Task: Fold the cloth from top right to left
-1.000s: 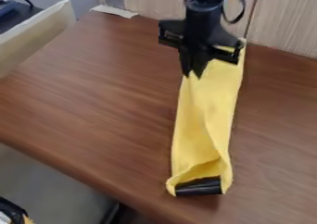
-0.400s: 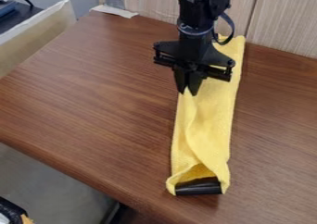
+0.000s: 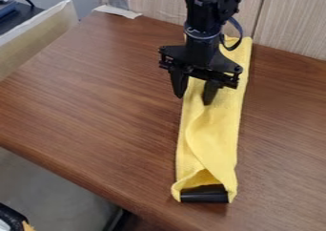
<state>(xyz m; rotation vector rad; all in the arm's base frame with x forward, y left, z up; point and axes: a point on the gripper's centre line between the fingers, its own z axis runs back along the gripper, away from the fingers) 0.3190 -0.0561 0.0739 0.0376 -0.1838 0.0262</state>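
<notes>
From here I see the black two-finger gripper (image 3: pixel 193 101) over the far half of a long, folded yellow fabric cloth (image 3: pixel 216 130), its fingers (image 3: pixel 210 93) spread wide. One is at the cloth's long edge, the other over the fabric; I can't tell whether they touch it. The cloth runs down the brown wood-grain table (image 3: pixel 96 91), its near end loosely puckered at a short black cylinder (image 3: pixel 204 194).

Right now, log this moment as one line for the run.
gripper: open, over cloth | cloth: folded into long strip | black cylinder: at cloth's near end
</notes>
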